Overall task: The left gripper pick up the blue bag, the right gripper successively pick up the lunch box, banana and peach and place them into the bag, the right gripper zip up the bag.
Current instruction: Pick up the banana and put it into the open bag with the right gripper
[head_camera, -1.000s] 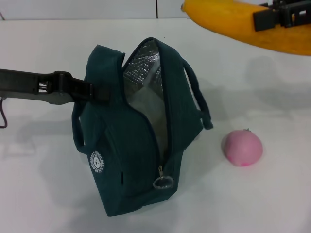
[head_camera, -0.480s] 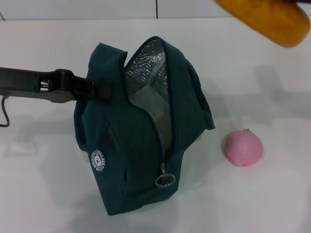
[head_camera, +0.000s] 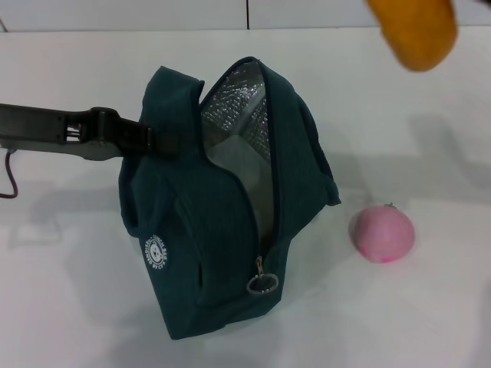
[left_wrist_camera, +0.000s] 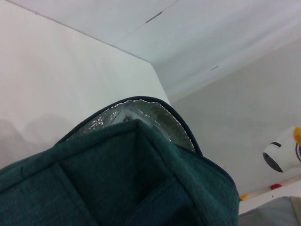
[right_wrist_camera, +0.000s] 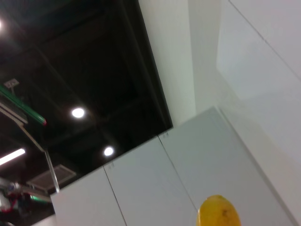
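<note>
Jaws of our left gripper [head_camera: 157,142] are pinching the blue bag [head_camera: 230,215] upright on the worktop [head_camera: 430,307], peach [head_camera: 382,233] beside it. We are seeing the banana [head_camera: 414,29] aloft; our wrist view is showing only its tip, and the right jaws stand partly open, gripping the banana.

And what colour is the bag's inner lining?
Silver foil lining inside the blue bag; clearest in the head view.

The banana [head_camera: 413,31] is cut off by the top edge; the bag [head_camera: 222,207] hides its contents.
</note>
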Motion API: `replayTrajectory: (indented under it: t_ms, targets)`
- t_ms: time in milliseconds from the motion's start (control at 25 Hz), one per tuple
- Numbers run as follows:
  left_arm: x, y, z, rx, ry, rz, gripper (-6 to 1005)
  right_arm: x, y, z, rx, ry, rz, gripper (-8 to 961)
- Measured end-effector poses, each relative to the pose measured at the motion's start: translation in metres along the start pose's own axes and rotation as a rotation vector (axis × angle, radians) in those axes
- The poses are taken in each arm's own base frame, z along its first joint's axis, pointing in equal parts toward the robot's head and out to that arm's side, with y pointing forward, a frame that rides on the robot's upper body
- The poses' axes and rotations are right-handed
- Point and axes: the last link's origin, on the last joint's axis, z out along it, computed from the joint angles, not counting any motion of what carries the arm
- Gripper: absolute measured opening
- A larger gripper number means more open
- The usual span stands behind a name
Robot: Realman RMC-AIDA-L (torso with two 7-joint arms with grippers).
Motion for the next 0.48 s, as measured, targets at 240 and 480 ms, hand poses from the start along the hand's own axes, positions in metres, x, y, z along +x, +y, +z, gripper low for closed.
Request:
replayTrajectory:
  t_ms: [240,480]
  targets:
    - [0.0000,0.0004,0.0009,-0.002,-0.004,0.004,53,0.0034,-0.0046,0.0013,0.028,0.033,0.003,418]
    - [-0.0003,0.0009,0.0030,-0.006,-0.008,0.003,53,0.0032,-0.0039,0.0030,0.016,0.029,0.004,418]
